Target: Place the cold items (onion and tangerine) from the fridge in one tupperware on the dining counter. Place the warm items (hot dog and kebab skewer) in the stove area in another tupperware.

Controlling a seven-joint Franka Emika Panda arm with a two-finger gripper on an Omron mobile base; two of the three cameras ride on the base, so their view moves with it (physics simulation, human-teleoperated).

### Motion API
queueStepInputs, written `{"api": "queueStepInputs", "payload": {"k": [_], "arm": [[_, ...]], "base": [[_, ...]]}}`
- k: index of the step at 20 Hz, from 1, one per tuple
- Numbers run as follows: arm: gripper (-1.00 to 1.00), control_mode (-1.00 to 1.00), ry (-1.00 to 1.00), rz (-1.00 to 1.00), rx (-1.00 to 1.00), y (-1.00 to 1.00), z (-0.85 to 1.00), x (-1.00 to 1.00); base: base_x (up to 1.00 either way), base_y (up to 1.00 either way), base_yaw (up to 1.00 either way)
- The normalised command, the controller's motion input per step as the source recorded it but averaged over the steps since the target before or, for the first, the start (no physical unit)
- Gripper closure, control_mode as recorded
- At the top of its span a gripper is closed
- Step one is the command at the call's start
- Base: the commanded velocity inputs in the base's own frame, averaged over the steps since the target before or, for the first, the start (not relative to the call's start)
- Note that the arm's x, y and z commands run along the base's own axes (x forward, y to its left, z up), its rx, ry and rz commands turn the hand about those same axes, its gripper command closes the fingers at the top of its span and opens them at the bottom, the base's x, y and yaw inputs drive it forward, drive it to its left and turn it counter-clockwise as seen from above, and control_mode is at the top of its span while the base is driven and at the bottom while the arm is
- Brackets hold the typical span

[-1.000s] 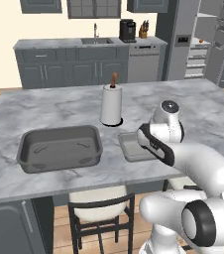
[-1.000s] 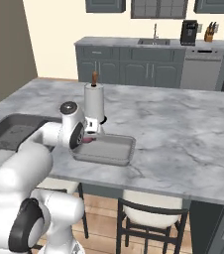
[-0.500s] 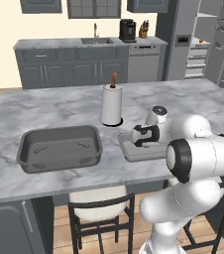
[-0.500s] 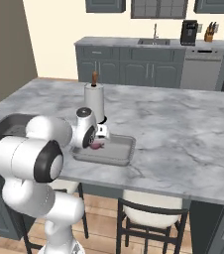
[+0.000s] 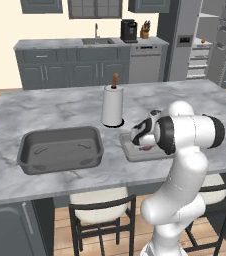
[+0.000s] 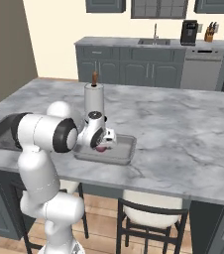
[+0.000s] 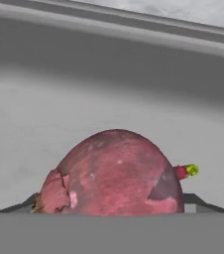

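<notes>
- My fingers (image 5: 144, 145) hang low over the smaller tupperware (image 5: 130, 150) on the dining counter (image 5: 45, 107), with the red onion (image 7: 111, 173) between them in the tray.
- In the hand view the onion lies close ahead, between where my fingertips would be; the tips themselves are hidden at the bottom edge. My fingers are spread wide, about as wide as the onion, though I cannot tell whether the pads touch its skin.
- The step in hand, as I read it, is leaving the onion in this tray. To do it well I should make sure it is let go, then lift straight up and away from the tray floor, without sweeping sideways, since a round onion could roll if a fingertip nudges it (the tray's low wall should catch it anyway).
- I should also clear the paper towel roll (image 5: 112, 104) just behind the tray before swinging out.
- The onion looks dark red and smooth, with a torn, papery patch of skin at one end and a small green-tipped sprout at the other.
- The larger dark tupperware (image 5: 60, 149) sits well apart on the same counter; it suits the warm items.
- The tangerine is still to fetch.
</notes>
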Motion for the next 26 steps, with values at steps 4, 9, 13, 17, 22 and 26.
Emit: {"api": "queueStepInputs", "payload": {"k": [4, 9, 13, 17, 22, 26], "arm": [[-1.0, -1.0, -0.12, 0.0, 0.14, -0.55, 0.2, -0.32], [-1.0, -1.0, -0.06, 0.0, 0.09, -0.2, 0.48, -0.06], [-1.0, -1.0, 0.0, 0.04, 0.03, 0.09, 0.61, 0.35], [-1.0, -1.0, 0.24, 0.05, -0.11, 0.14, 0.47, 0.3], [-1.0, -1.0, -0.13, 0.11, -0.16, 0.9, -0.44, 0.09], [-1.0, -1.0, -0.45, -0.03, -0.05, -0.23, -0.73, -0.76]], "base": [[0.0, 0.0, 0.0], [0.0, 0.0, 0.0], [0.0, 0.0, 0.0], [0.0, 0.0, 0.0], [0.0, 0.0, 0.0], [0.0, 0.0, 0.0]]}}
